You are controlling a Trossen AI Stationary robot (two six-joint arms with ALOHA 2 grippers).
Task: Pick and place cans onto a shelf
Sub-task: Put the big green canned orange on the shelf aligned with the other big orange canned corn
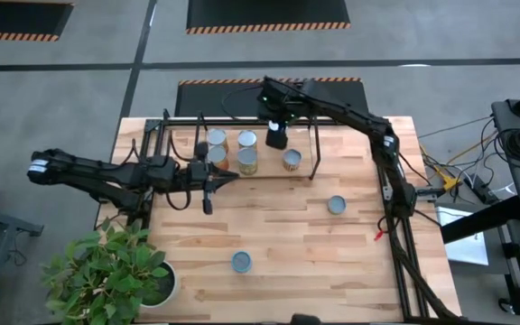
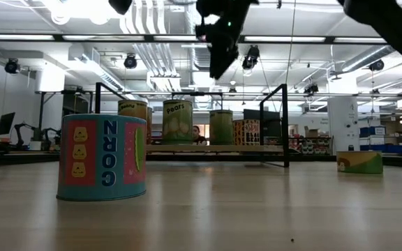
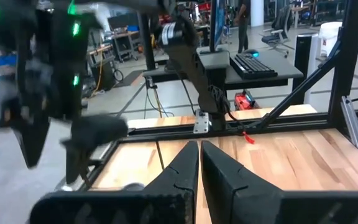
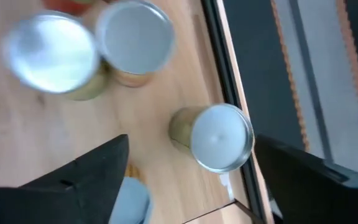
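The shelf (image 1: 242,149), black rods with a light wooden board, stands at the table's far side. Several cans stand upright on its board, among them one at its right end (image 1: 292,160) and a Pears can (image 2: 178,122). One loose can (image 1: 336,206) stands on the table to the right. A Corn can (image 1: 241,262) stands near the front edge and is large in the low view (image 2: 103,157). My right gripper (image 1: 276,135) hangs open and empty above the shelf, over a silver-topped can (image 4: 219,137). My left gripper (image 1: 227,178) is shut and empty just in front of the shelf.
A green plant in a white pot (image 1: 156,282) stands at the table's near left corner. Cables (image 1: 377,235) lie along the right edge. Bare wooden table top (image 1: 287,235) lies between the shelf and the front edge.
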